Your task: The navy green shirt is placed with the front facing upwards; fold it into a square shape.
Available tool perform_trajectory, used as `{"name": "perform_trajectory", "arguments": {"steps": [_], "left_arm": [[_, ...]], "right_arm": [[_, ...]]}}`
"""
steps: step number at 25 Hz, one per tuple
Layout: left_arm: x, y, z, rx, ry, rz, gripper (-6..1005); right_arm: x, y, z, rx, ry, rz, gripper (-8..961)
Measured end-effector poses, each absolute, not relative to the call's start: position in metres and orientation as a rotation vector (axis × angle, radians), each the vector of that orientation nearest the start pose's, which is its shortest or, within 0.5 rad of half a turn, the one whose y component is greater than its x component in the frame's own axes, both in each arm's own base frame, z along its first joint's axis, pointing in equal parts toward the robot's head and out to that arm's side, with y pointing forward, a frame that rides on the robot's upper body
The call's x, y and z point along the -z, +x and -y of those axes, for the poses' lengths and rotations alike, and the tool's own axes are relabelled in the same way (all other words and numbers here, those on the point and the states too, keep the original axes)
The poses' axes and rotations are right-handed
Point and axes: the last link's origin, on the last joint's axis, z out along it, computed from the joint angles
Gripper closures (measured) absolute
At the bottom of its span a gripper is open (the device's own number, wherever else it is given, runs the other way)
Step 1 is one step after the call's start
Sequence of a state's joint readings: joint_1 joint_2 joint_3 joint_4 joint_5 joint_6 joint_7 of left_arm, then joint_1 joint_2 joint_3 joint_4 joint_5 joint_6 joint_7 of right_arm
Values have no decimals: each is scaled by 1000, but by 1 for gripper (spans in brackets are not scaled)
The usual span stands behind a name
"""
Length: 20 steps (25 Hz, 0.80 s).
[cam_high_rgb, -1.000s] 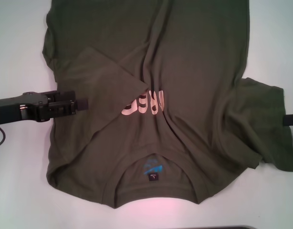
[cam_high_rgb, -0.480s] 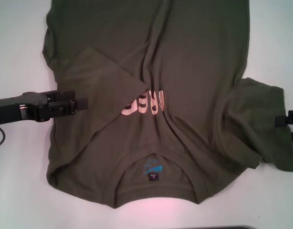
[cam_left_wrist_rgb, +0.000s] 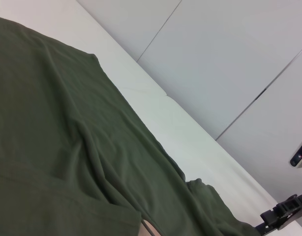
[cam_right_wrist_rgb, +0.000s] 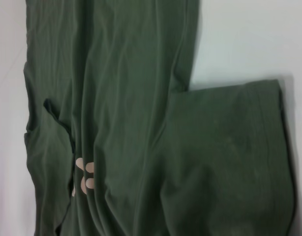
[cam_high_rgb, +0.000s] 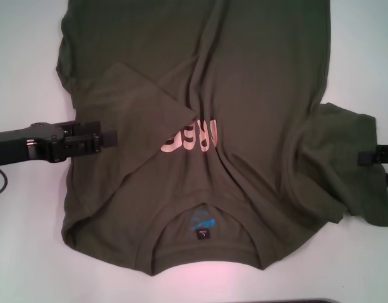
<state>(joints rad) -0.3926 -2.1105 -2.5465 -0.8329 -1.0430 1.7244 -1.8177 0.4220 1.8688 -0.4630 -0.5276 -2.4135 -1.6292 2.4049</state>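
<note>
While the shirt (cam_high_rgb: 244,95) lies spread across the white table (cam_high_rgb: 23,265), its collar sits nearest the robot with the blue neck label (cam_high_rgb: 203,222) and the small black size tag (cam_high_rgb: 203,234) showing inside the neck opening. Pale pink lettering (cam_high_rgb: 191,139) on the chest reads upside down from the head view, and part of it is covered by the sleeve on the robot's left side, which is folded in over the body of the shirt so that its hem runs diagonally toward the letters. On the opposite side, the other sleeve (cam_high_rgb: 358,170) lies flat and spread out on the table, past the side seam. Long wrinkles run through the middle of the cloth from the collar up toward the far hem. Over the left edge of the shirt, the left gripper (cam_high_rgb: 109,136) reaches in from the side, level with the lettering and just beside the folded sleeve; its fingers sit close together with no cloth between them, released from the fabric. At the right edge of the head view, the right gripper (cam_high_rgb: 366,157) pokes in over the outer part of the spread sleeve, and its claw is parted. From the left wrist view, that same right gripper (cam_left_wrist_rgb: 284,216) appears far off beyond the cloth.
</note>
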Motion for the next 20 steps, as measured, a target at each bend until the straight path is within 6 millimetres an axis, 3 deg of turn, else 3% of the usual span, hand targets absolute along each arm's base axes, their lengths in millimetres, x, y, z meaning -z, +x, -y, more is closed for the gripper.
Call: {"name": "perform_trajectory", "arguments": {"steps": [17, 20], "left_arm": [[-23, -287, -287, 754, -2614, 1255, 280], [-23, -286, -288, 755, -2616, 1255, 280]], "right_arm": [[-63, 371, -276, -414, -1989, -2205, 64], [-62, 371, -275, -402, -1995, -2204, 182]]}}
